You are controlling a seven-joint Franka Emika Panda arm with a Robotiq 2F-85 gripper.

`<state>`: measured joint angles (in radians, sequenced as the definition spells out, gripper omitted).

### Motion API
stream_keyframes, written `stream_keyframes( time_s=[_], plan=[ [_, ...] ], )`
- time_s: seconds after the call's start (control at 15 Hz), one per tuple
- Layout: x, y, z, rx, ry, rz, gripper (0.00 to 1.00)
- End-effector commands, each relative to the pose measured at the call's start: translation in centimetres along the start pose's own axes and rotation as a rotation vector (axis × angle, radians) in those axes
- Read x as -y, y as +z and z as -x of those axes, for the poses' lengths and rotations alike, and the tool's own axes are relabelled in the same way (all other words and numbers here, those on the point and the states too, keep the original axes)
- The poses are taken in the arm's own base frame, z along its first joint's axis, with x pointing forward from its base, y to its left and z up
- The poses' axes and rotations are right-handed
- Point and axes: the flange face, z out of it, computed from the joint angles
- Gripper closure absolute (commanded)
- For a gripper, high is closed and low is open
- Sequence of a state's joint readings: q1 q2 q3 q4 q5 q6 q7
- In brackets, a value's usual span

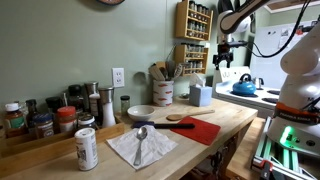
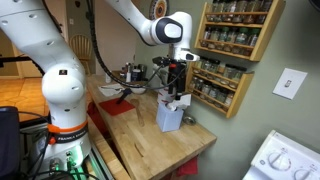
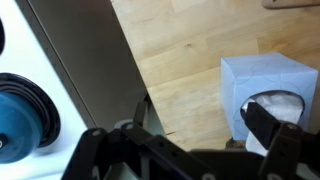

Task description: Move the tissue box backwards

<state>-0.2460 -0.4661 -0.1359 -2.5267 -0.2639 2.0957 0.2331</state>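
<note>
The tissue box [image 1: 201,95] is a small pale-blue box with white tissue poking from its top. It stands near the counter's end in both exterior views [image 2: 170,114]. My gripper [image 1: 222,58] hangs in the air above it [image 2: 177,86], apart from it, and looks open and empty. In the wrist view the box [image 3: 262,80] lies at the right. One dark finger overlaps its tissue side and the other finger is far to the left, with the gripper [image 3: 175,128] spread over bare wood.
A white crock with wooden utensils [image 1: 163,90] stands beside the box by the wall. A blue kettle [image 1: 243,87] sits on the stove past the counter's end [image 3: 20,112]. A spice rack [image 2: 238,30] hangs on the wall. A red mat with a wooden spoon [image 1: 195,127], a bowl and a napkin lie on the counter.
</note>
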Motion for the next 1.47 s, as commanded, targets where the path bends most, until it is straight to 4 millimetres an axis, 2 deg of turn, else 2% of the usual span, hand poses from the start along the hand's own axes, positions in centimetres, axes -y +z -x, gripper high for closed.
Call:
stream_keyframes(
  time_s=[0.0,0.27,0.6,0.93,1.13,1.4],
  plan=[
    [0.3,-0.1,0.0,0.004,-0.004,0.001,0.00],
    [0.2,-0.2,-0.1,0.000,-0.001,0.001,0.00],
    [0.9,3.6,1.2,0.098,-0.052,-0.076,0.00],
    [1.4,7.1,2.3,0.145,0.007,-0.144,0.00],
    [2.0,7.8,1.7,0.146,0.072,-0.210,0.00],
    [2.6,8.5,0.0,0.080,0.174,-0.268,0.00]
  ],
)
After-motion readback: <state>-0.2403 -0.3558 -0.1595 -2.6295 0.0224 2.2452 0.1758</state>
